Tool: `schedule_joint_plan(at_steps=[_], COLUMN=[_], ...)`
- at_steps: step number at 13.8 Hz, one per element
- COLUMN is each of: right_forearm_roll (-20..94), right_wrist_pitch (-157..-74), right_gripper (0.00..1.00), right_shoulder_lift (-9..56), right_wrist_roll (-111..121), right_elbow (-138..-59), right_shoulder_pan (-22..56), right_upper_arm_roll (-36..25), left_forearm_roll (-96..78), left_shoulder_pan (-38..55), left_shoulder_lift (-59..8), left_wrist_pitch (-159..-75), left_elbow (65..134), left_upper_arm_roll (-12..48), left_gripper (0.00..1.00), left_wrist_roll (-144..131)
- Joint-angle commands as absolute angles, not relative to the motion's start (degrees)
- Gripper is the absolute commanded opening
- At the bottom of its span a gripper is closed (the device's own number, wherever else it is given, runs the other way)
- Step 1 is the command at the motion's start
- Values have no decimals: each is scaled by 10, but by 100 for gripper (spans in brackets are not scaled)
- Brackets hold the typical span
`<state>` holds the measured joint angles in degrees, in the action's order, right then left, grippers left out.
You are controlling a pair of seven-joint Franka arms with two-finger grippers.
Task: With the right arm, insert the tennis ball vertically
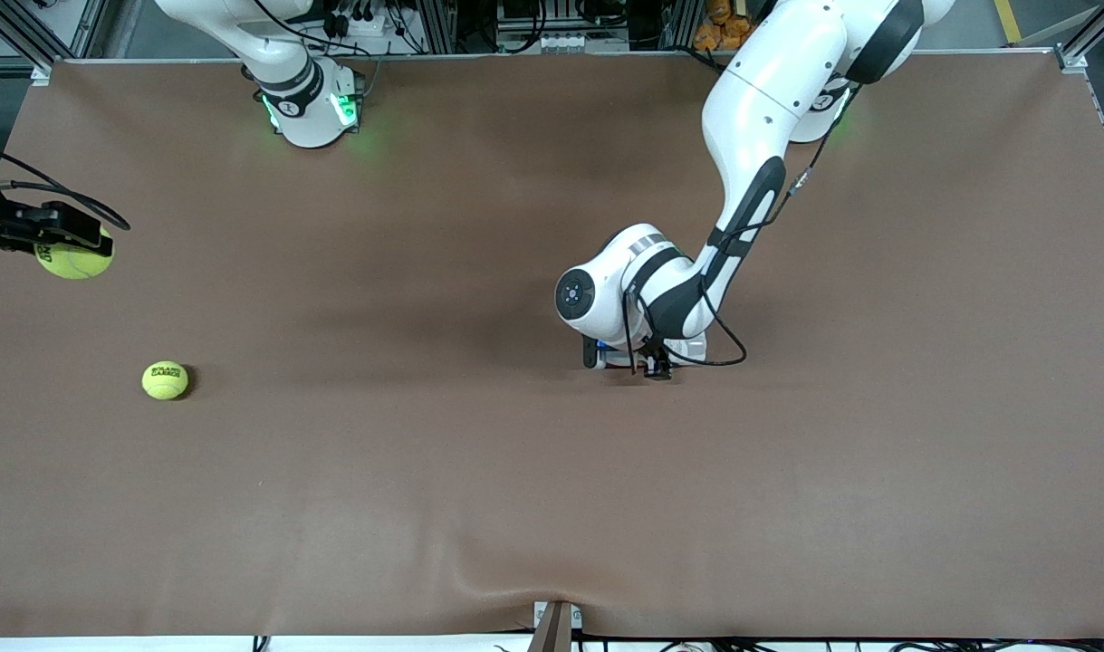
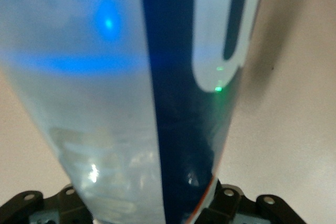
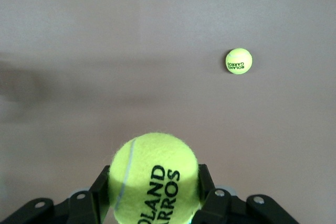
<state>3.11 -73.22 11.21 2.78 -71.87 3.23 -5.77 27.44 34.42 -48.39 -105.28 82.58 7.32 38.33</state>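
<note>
Currently catalogued, with hazards:

Right gripper: up in the air over the right arm's end of the table, at the edge of the front view. Fingers clamped on a ball; the right wrist view shows yellow felt bulging between the pads. Hazard: the grip sits across the ball's middle only, so a fast swing toward the tube may roll the ball out.

Spare ball: loose on the table, nearer the front camera than the spot under the right gripper, well apart from everything. Hazard: slight; it rolls if brushed.

Left gripper: low at mid-table, hidden under its own wrist in the front view. The left wrist view shows it closed on a tube, a clear cylinder with a dark blue stripe. The tube lies on its side, and its mouth is not visible.

Main risks, as judgement:
- Tube tilted or slipping in the left grip, so the mouth is not where the ball comes down.
- Ball striking the rim and bouncing off across the table.
- Arms meeting at mid-table, since the right one must reach over the left wrist.
</note>
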Motion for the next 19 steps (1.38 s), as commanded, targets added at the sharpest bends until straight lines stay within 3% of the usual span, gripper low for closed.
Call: schedule_joint_plan(at_steps=[1,10,17,19], right_forearm_roll=[36,36,36,36], right_wrist_pitch=[-733,-733,-733,-733], right_gripper=[0,0,0,0], right_shoulder_lift=[110,111,111,110], right_wrist_roll=[32,32,32,32], right_elbow=[-721,-721,-721,-721], right_shoulder_pan=[31,30,30,30], right_upper_arm_roll=[-56,-56,-56,-56], left_forearm_roll=[274,224,171,148], left_shoulder_pan=[344,340,340,341], left_shoulder_lift=[-497,-472,-469,-468], left_wrist_pitch=[-1069,-1084,-1192,-1268], left_elbow=[820,796,788,788], left_upper_arm_roll=[74,89,104,103], left_gripper=[73,74,74,74], left_wrist_roll=[377,383,378,374])
